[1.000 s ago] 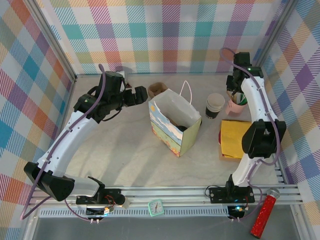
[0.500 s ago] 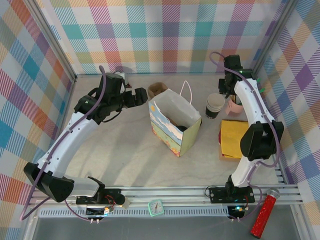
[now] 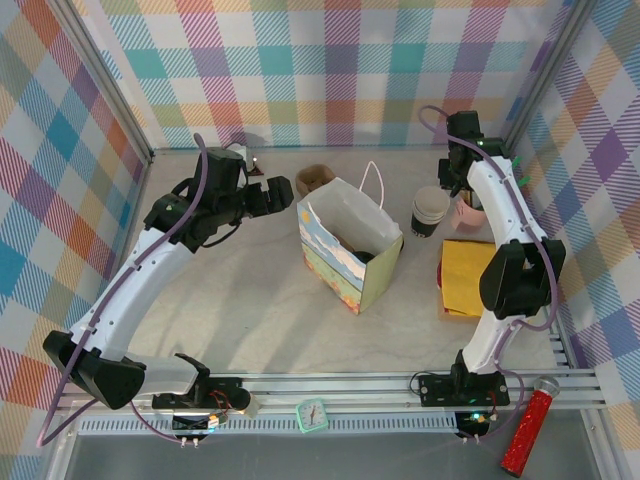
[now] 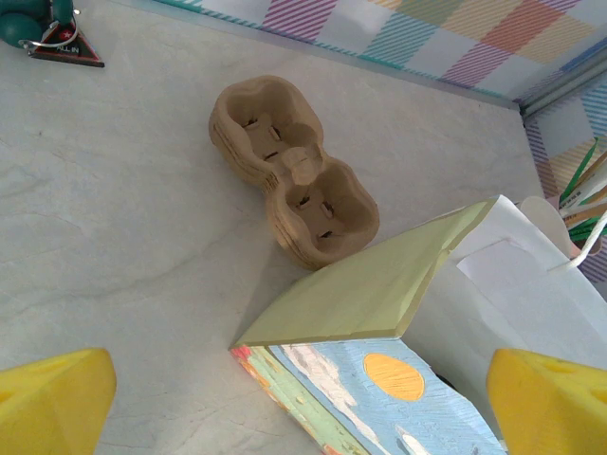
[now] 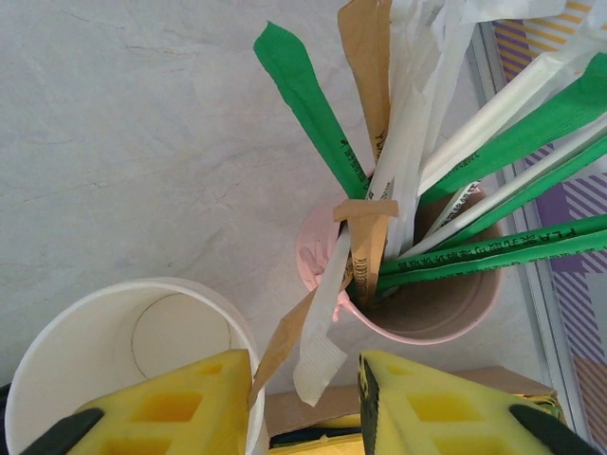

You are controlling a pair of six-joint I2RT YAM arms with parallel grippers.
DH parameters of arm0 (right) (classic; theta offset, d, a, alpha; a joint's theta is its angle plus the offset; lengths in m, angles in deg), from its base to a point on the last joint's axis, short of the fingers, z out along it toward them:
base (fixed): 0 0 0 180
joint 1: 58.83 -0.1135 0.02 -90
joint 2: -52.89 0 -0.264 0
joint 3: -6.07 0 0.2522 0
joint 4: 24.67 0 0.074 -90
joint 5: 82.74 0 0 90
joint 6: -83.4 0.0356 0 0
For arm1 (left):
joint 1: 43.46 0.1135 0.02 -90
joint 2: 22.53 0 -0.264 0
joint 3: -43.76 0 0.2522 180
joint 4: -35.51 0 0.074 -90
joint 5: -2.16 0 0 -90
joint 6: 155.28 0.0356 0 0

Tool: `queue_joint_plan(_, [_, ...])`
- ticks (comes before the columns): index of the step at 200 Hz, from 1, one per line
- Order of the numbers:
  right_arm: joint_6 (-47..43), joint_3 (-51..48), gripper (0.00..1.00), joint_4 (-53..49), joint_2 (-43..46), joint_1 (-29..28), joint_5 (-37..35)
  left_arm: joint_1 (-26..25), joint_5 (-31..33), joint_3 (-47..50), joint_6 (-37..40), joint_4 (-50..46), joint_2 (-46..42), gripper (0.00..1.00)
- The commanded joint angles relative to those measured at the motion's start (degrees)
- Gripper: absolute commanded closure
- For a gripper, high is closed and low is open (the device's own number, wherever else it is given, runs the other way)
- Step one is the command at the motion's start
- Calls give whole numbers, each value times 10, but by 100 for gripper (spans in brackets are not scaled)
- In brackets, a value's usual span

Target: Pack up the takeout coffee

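Left hand (image 3: 285,191) released, fingers wide, at the paper bag's (image 3: 335,215) ten o'clock. Right hand (image 5: 303,403) half-parted above the pink cup (image 5: 446,318) of sticks, grasping nothing. Takeout coffee (image 3: 364,258) appears already bagged, its dark lid visible inside. Judged outstanding: little, possibly a stick.

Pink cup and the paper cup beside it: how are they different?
The pink cup is pink; the paper cup is white. The pink cup is stuffed with green, white and brown sticks; the paper cup is empty. Both stand upright and lidless, side by side on the table.
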Motion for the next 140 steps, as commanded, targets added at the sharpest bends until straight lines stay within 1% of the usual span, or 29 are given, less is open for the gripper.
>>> queue_joint_plan(1, [-2, 16, 66, 3, 24, 5, -9, -5, 1, 4, -1, 7, -6, 0])
queue_joint_plan(56, [3, 19, 69, 3, 14, 15, 0, -6, 0, 3, 0, 9, -2, 0])
queue_joint_plan(92, [5, 19, 73, 7, 7, 24, 8, -6, 1, 1, 1, 8, 1, 0])
queue_joint_plan(140, [4, 19, 74, 8, -7, 26, 17, -6, 1, -2, 1, 8, 4, 0])
